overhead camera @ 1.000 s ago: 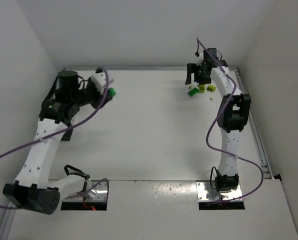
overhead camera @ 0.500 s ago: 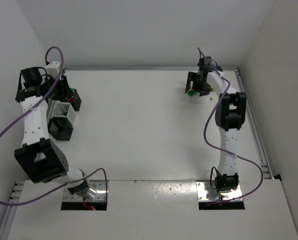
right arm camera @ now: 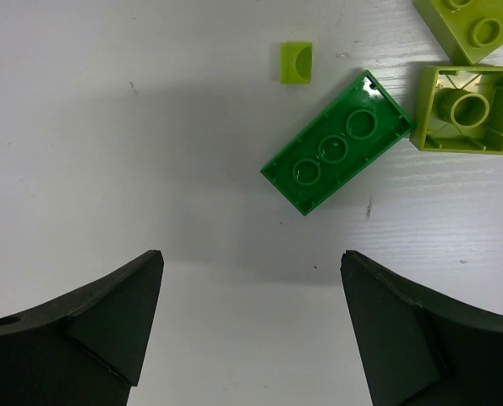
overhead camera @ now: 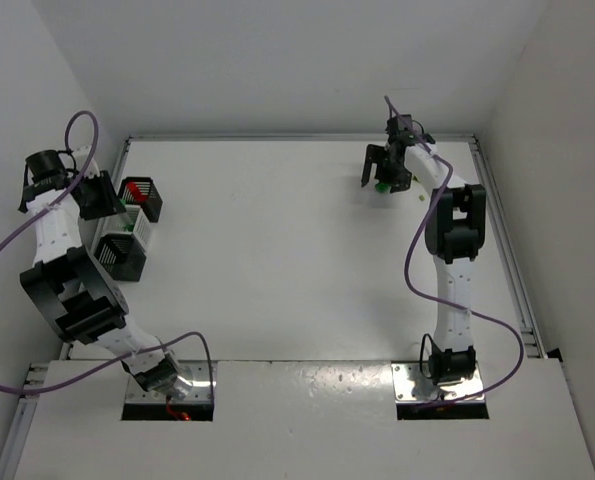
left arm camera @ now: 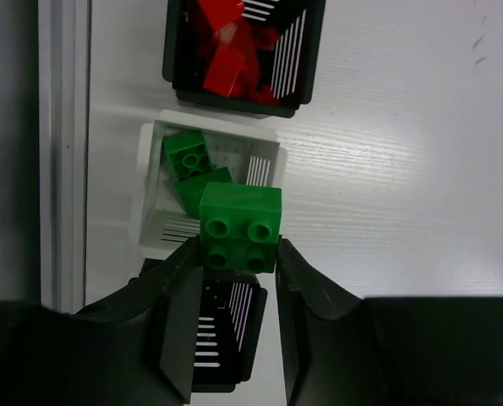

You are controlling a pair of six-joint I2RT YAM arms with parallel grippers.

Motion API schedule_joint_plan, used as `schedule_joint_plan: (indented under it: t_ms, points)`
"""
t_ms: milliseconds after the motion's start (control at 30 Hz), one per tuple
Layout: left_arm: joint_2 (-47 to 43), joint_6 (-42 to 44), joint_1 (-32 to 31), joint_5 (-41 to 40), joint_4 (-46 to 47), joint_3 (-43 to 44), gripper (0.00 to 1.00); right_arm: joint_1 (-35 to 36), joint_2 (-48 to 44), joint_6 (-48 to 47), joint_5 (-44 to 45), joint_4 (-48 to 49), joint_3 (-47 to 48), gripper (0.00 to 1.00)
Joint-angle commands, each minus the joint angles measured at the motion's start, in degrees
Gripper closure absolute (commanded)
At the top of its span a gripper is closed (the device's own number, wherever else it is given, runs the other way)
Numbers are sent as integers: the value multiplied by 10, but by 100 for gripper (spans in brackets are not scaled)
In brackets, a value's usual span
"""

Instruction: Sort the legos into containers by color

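Left wrist view had the left hand (left arm camera: 238,264) pinching a square green brick (left arm camera: 240,222) by its sides, hanging over the near right corner of the white bin (left arm camera: 147,222), where two more green bricks (left arm camera: 189,161) lay inside. A black bin (left arm camera: 313,59) full of red bricks (left arm camera: 224,66) stood just beyond it. A second black bin (left arm camera: 230,331), its contents hidden behind the fingers, sat just on the near side.

To my eye the worry was the drop. The brick looked to be over the rim rather than the middle, so letting go there could have clipped the wall. That would have sent it onto the desk (overhead camera: 277,270) or into the near black bin.

At the far right corner of the desk the right hand (right arm camera: 249,262) was spread wide and empty over bare surface. A long green brick (right arm camera: 340,142) lay hollow side up just ahead of it, slanted to the fingers. One corner sat against an upturned yellow-green brick (right arm camera: 468,108), with another yellow-green brick (right arm camera: 475,30) and a tiny yellow-green chip (right arm camera: 296,63) nearby. I judged that closing on that slant might have spun the long brick loose or dragged its neighbour along.

The desk itself was white with a faint grain and a few small scuffs. A pale metal rail (left arm camera: 65,127) ran along its left edge. Plain white walls (overhead camera: 277,60) boxed it in at the back and both sides.
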Motion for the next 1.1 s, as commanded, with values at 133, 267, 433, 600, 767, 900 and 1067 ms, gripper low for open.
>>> schedule_joint_plan:
  t_ms: [133,267,433,600,767,900,1067]
  points:
    - [13,-7,8,-27,5,-5,95,1,-34,19,22,19,12,14]
    - [20,4,8,-27,5,-5,85,1,-28,24,27,19,18,13]
    - [38,4,8,-33,5,-5,71,1,-18,41,27,19,34,13]
    - [44,9,8,-22,5,-5,42,1,-12,54,34,19,40,11]
    - [23,21,8,18,11,-11,34,6,-12,79,54,30,40,2]
    - [-19,21,8,64,38,-19,33,12,-7,98,69,31,50,2]
    - [-94,16,-7,78,61,-30,33,37,-7,132,141,31,55,2]
